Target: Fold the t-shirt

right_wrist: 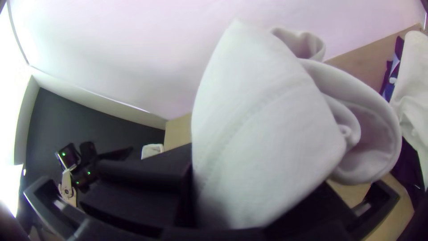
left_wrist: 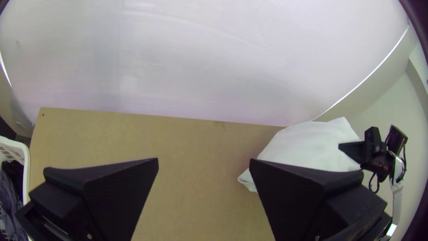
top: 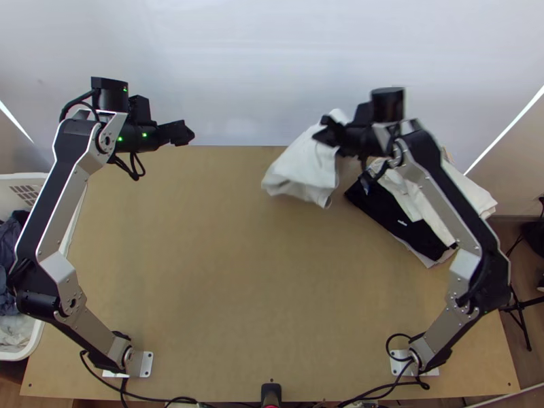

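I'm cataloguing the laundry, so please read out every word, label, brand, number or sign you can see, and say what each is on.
No text can be read in these views.
Dark cloth at the right of the table: a small pale mark, too small to read.
White cloth in the right hand: no lettering to be made out.

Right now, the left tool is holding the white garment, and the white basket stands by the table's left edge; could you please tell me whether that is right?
Not quite: the top view shows the right tool holding the white garment. The white basket does stand by the table's left edge.
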Robot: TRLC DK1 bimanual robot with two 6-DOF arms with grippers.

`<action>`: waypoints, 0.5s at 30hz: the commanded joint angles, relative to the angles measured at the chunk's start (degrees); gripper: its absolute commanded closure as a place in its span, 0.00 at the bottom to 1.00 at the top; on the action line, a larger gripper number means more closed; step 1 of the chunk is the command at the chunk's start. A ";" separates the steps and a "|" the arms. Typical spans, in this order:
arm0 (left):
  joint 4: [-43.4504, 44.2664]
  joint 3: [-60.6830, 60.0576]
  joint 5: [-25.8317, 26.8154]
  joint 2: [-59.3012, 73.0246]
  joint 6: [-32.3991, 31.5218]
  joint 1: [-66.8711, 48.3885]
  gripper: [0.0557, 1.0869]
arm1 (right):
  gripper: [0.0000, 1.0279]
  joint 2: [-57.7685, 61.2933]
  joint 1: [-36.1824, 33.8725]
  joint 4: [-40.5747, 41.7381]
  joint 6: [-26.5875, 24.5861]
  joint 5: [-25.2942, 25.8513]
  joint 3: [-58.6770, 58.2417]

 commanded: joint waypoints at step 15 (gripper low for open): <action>0.11 0.41 0.34 -0.01 0.15 -0.14 0.04 | 0.97 -0.30 -16.98 -0.68 -11.63 -11.19 15.34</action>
